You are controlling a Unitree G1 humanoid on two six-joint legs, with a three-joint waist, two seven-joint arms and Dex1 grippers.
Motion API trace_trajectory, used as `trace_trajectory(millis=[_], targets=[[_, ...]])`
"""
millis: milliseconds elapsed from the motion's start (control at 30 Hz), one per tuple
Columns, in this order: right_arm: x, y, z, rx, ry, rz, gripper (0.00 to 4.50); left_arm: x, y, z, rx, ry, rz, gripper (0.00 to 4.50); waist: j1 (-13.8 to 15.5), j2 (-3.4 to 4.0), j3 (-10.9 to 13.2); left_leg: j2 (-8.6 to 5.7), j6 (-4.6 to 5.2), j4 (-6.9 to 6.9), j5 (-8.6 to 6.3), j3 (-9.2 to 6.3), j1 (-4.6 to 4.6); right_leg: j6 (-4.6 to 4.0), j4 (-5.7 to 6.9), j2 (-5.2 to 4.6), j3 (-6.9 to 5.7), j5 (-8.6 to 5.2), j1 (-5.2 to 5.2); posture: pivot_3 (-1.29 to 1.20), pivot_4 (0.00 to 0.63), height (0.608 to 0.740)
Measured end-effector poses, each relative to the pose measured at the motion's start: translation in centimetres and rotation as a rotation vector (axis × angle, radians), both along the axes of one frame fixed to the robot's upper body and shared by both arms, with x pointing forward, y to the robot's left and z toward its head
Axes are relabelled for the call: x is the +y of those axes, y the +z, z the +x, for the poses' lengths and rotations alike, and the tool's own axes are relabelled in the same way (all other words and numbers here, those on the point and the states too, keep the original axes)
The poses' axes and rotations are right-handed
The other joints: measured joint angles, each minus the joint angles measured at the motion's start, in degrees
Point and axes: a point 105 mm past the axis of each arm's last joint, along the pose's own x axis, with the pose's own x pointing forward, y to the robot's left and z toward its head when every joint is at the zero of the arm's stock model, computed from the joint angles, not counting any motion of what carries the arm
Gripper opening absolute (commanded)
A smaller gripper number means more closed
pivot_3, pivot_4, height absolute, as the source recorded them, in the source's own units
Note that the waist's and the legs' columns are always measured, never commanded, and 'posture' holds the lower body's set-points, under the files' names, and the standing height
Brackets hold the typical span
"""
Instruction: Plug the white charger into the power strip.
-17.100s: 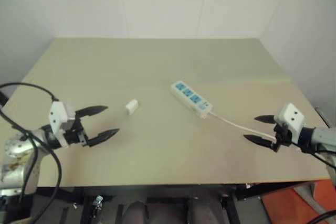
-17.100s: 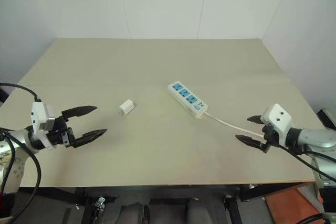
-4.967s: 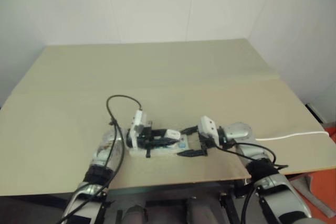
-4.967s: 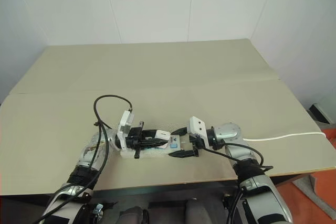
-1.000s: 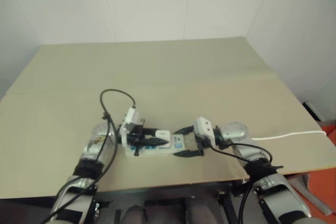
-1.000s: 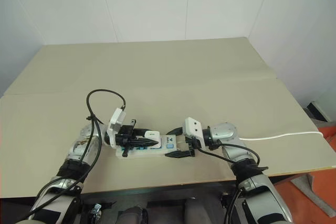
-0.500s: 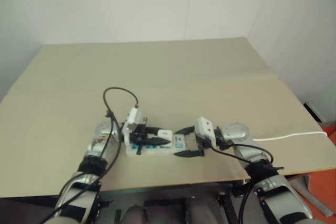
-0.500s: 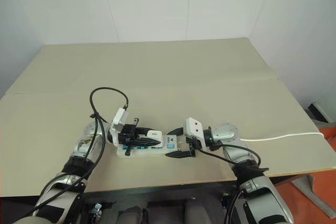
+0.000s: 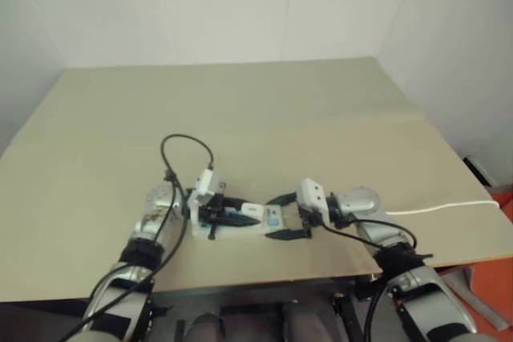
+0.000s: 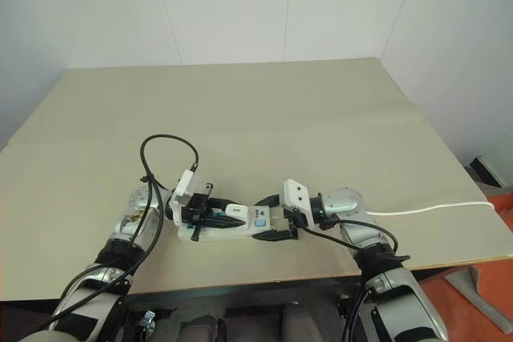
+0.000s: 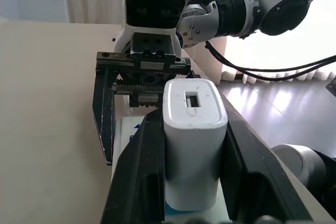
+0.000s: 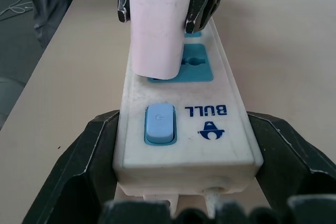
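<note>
One white charger point(image 11: 192, 145) stood upright on the power strip point(image 12: 186, 129), over the blue socket face next to the switch end, clamped on two opposite sides by the closed black fingers point(image 11: 142, 177) of the left gripper point(image 10: 228, 215). Both fingers of the right gripper point(image 10: 267, 218) flanked the switch end of the power strip, one pressed against each long side and holding it, with the thin white cord point(image 10: 433, 210) leaving that end and running off toward the right edge of the beige table point(image 10: 240, 110). One blue switch point(image 12: 159, 123) lay beside the "BULL" marking, between the charger and the cord outlet.
</note>
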Motion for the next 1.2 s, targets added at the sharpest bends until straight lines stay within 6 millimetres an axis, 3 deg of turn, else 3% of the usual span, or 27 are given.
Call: trace_trajectory(millis=[300, 500, 800, 1200], targets=[[-0.2, -0.1, 0.1, 0.002, -0.011, -0.003, 3.39, -0.3, -0.5, -0.1, -0.014, 0.047, 0.004, 1.01, 0.4, 0.04, 0.0, 0.0, 0.0, 0.0, 0.0, 0.0, 0.08, 0.01, 0.01, 0.0, 0.02, 0.0, 0.18, 0.0, 0.15, 0.74], [-0.5, -0.3, 0.1, 0.004, -0.026, -0.013, 3.39, -0.8, -0.6, -0.1, 0.022, 0.106, 0.051, 1.01, 0.8, 0.02, -0.1, 0.0, -0.01, -0.01, -0.01, 0.0, 0.8, -0.33, -0.03, 0.01, 0.07, -0.2, 0.72, 0.0, 0.15, 0.74], [-0.3, -0.4, 0.1, 0.001, -0.021, -0.014, 3.39, -0.6, -0.5, 0.0, 0.098, 0.114, 0.098, 1.01, 0.7, 0.01, -0.1, 0.01, -0.01, -0.03, -0.01, 0.0, 0.84, -0.35, -0.07, 0.04, 0.07, -0.23, 0.79, 0.0, 0.15, 0.74], [0.1, -0.4, 0.0, -0.003, -0.015, -0.015, 3.39, 0.0, -1.1, -0.6, 0.061, 0.106, 0.076, 1.01, 0.1, 0.0, -0.1, 0.05, 0.04, -0.08, -0.04, 0.0, 0.83, -0.45, -0.07, 0.07, 0.07, -0.29, 0.81, 0.0, 0.15, 0.74]])
